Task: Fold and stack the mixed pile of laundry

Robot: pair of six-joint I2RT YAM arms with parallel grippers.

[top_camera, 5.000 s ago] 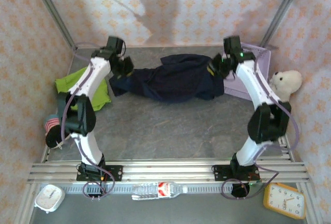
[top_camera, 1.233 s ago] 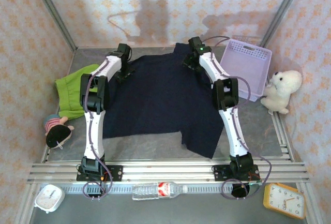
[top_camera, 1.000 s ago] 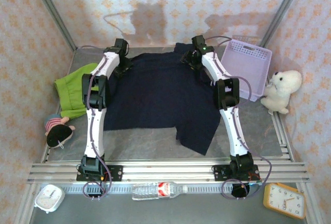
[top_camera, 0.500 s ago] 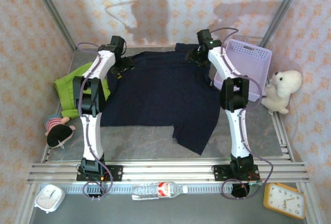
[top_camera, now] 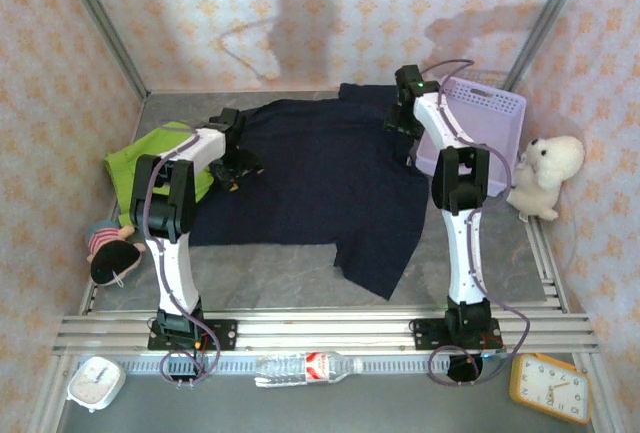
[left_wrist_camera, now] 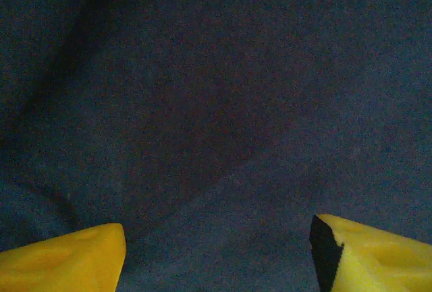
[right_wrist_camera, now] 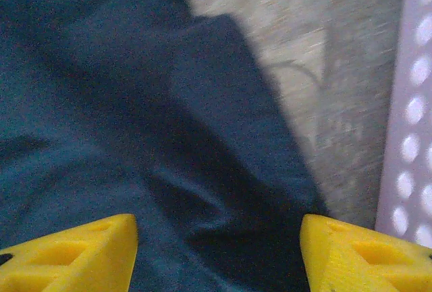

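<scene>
Currently, I read the left jaws as standing wide apart with nothing between them. Their yellow tips hang just above the navy garment, close over its left margin. The right jaws are likewise spread and grip nothing. Beneath them lies the garment's far right corner, and just to their right runs the wall of the lavender basket.

Between the two pairs of jaws, the navy garment lies spread nearly flat on the counter, with one flap trailing toward the arm bases. I judge it is laid open this way so that a straight fold line can be set.

Outboard of the left jaws, the lime-green garment lies crumpled at the counter's side. I judge it is set aside until the larger piece is folded, so neither garment is folded or stacked yet.
</scene>
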